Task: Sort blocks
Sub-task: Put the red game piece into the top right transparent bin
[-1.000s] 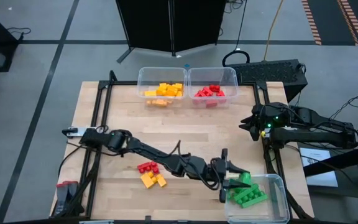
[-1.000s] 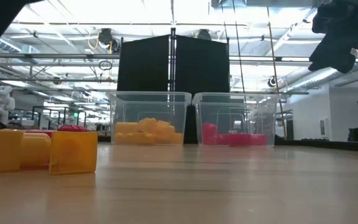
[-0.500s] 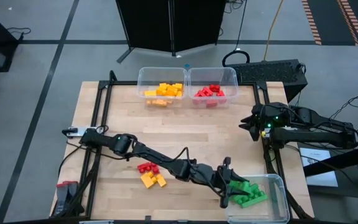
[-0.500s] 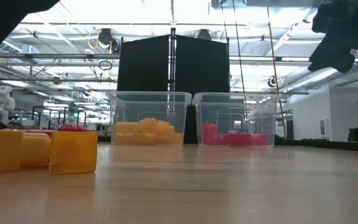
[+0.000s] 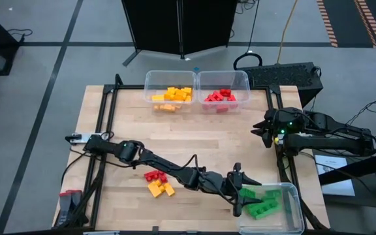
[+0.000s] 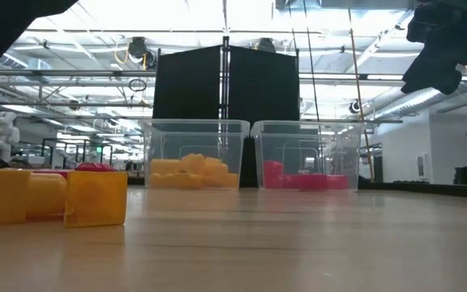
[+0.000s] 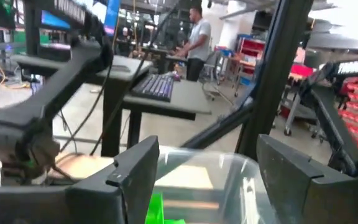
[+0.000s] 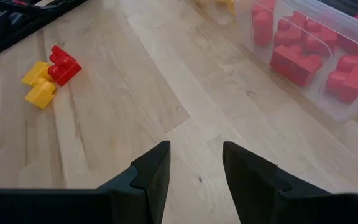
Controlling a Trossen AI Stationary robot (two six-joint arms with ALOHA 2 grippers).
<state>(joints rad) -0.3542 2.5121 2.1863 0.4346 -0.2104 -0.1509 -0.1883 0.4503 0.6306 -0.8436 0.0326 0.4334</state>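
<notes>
From my left wrist, only a sliver of one green block (image 7: 157, 208) shows, cut off by the picture's edge (the clear bin (image 7: 229, 171) around it looks blurred); its studs are indistinguishable.

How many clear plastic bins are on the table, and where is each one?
3. The yellow-orange bin and the red bin stand side by side at the table's far edge. The green bin sits at the near right corner, by the left gripper.
</notes>
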